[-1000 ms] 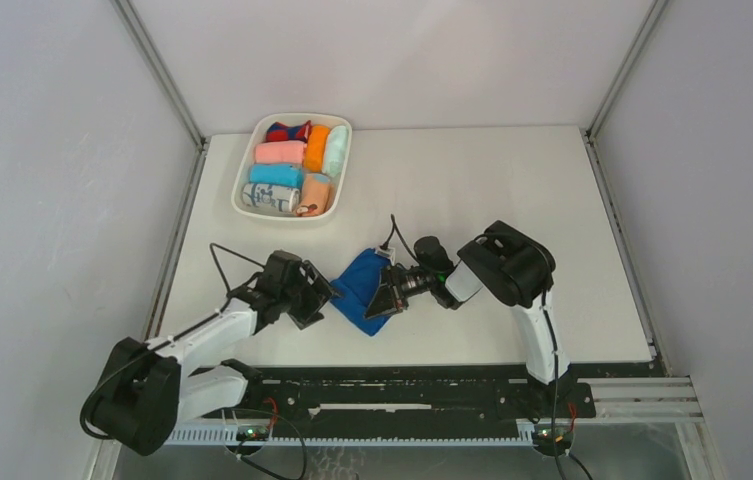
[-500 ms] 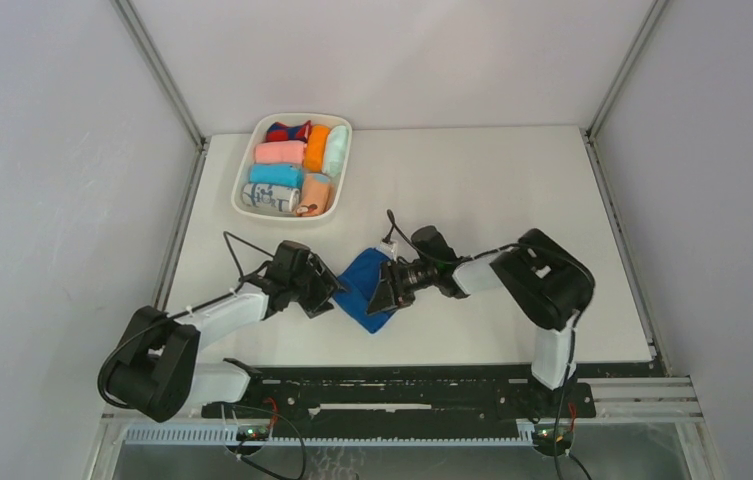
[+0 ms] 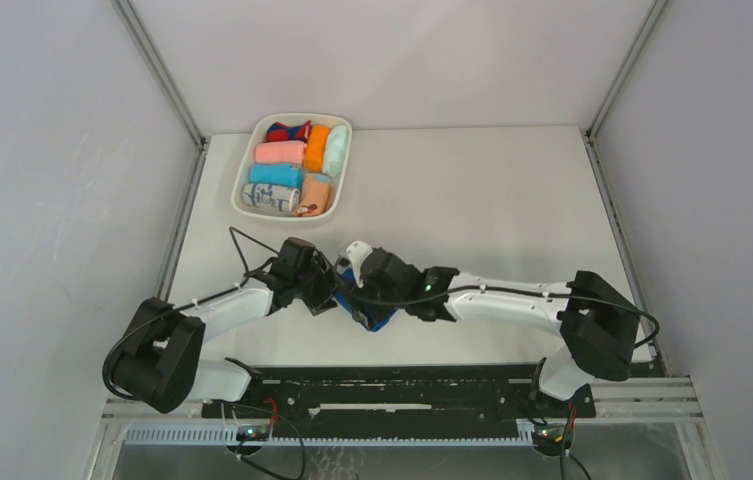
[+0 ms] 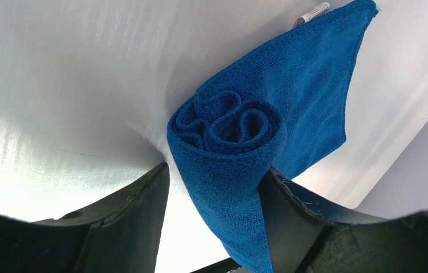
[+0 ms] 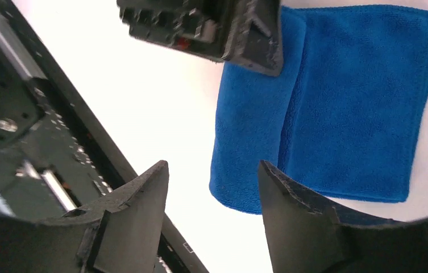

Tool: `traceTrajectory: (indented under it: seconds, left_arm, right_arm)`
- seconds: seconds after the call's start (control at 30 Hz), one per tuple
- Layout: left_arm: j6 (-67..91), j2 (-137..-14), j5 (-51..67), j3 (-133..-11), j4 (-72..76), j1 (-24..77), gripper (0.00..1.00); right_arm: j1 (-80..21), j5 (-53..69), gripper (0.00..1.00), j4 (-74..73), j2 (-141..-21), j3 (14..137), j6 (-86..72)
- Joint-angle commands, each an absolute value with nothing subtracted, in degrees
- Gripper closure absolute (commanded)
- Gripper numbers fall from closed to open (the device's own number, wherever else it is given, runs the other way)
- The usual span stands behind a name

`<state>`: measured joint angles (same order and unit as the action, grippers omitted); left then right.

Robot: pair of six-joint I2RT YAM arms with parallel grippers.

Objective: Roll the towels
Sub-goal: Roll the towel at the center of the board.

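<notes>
The royal-blue towel (image 4: pixel 308 85) lies on the white table, partly rolled, with its spiral end (image 4: pixel 228 125) facing the left wrist camera. My left gripper (image 4: pixel 216 168) is shut on that roll, one finger on each side. In the top view the two grippers meet over the towel (image 3: pixel 380 321), which is mostly covered. My right gripper (image 5: pixel 212 168) hovers open above the towel's near corner (image 5: pixel 245 187), nothing between its fingers. The flat part of the towel (image 5: pixel 359 102) spreads beyond the roll. A small peach-orange roll (image 3: pixel 317 192) sits in the tray.
A white tray (image 3: pixel 236 195) at the back left holds several rolled cloths in pink, orange, mint and light blue. The black rail (image 5: pixel 35 136) at the table's near edge runs just beside my right gripper. The left gripper's body (image 5: pixel 228 28) shows at the top of the right wrist view.
My right arm has lifted and turned above the towel and its jaws have opened, letting go of the cloth. My left gripper has narrowed onto the roll and moved slightly right.
</notes>
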<state>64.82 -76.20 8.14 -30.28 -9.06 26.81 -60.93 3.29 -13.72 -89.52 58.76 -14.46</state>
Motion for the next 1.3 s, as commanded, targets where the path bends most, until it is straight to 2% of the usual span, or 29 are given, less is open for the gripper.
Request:
traceTrajectory:
  seconds: [0.0,0.4,0.73,0.83,1.03,1.13,1.27]
  left_arm:
    - [61.9,-78.4,5.1,-29.9,-13.6,27.4,0.36]
    - [61.9,-79.6,5.4,-30.5,-13.7,27.4,0.36]
    - [62.2,-79.0,5.6,-30.4,-14.1,29.1,0.35]
    - [62.6,-77.5,5.2,-29.8,-14.5,29.0,0.34]
    - [64.7,-71.2,4.6,-26.8,-14.9,28.2,0.31]
    - [65.9,-66.4,4.9,-24.8,-15.2,26.7,0.29]
    - [68.0,-57.4,4.2,-21.8,-16.9,24.3,0.24]
  right_arm:
    - [-67.0,-16.2,0.41,-19.3,-91.5,62.5,-7.2]
    - [-75.8,-31.6,0.41,-21.9,-104.2,68.5,-3.1]
    - [-75.8,-33.1,0.44,-22.1,-109.9,68.5,-2.6]
    - [-74.9,-30.9,0.48,-22.0,-110.9,68.4,-1.9]
    - [-72.8,-20.2,0.65,-20.6,-109.1,66.5,0.1]
    - [-71.2,-12.5,0.73,-19.9,-107.4,65.7,1.2]
    - [-68.1,0.7,0.77,-19.8,-106.4,65.7,2.0]
